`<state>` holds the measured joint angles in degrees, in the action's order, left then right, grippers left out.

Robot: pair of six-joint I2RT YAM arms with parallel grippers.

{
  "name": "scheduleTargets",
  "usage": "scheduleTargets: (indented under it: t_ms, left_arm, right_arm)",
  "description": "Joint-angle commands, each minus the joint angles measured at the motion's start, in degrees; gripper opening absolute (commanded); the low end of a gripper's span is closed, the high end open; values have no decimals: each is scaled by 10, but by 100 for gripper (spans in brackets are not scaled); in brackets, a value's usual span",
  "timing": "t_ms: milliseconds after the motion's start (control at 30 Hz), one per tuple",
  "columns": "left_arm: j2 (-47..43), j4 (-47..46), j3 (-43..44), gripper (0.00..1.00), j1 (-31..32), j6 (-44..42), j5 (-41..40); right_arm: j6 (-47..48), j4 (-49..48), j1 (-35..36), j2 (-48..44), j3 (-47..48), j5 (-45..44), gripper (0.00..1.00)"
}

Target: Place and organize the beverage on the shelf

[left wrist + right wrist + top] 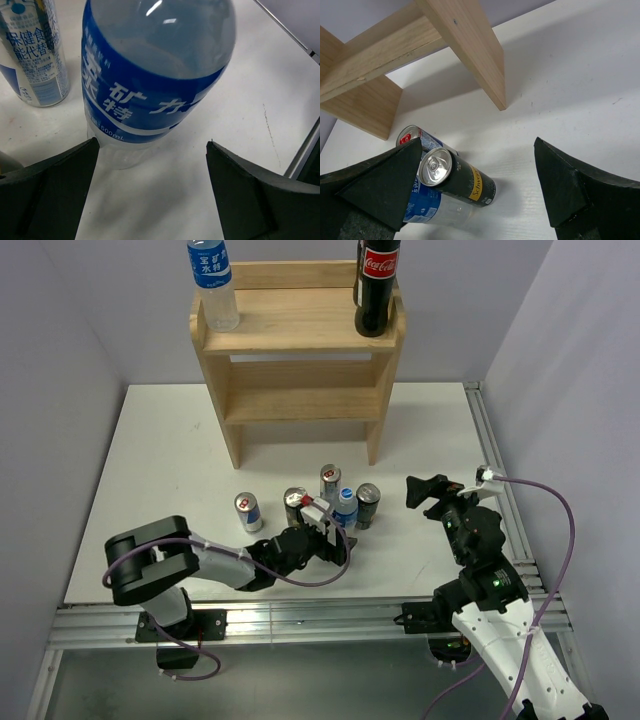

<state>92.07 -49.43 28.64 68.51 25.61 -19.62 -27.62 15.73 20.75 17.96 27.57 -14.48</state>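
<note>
Shelf [300,350] — at far end of table [170,460], well ahead of both grippers. Cola bottle [377,290] upright on right corner of top board, water bottle [213,285] upright on left corner. Small blue-label bottle [150,75] upright at mouth of left gripper [152,147]; jaws wide, no contact. Cans [296,505] clustered beside it. Dark can [460,182] ahead-left of right gripper [477,145] — jaws wide, holding nothing.

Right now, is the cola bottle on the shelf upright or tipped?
Upright: the cola bottle stands on its base on the shelf, right end.
</note>
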Motion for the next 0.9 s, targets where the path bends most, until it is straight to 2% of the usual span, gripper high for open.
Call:
scheduleTargets:
  t_ms: [0, 233, 667, 867]
  left_arm:
    - [35, -94, 10, 95, 4, 14, -3]
    - [90, -124, 47, 93, 4, -15, -19]
    - [139, -157, 71, 94, 3, -46, -80]
    - [172, -170, 91, 90, -2, -55, -83]
  right_arm:
    - [3, -18, 4, 7, -3, 4, 100]
    - [4, -20, 3, 16, -2, 12, 100]
    - [3, -25, 3, 21, -5, 24, 100]
    - [3, -28, 3, 24, -4, 27, 100]
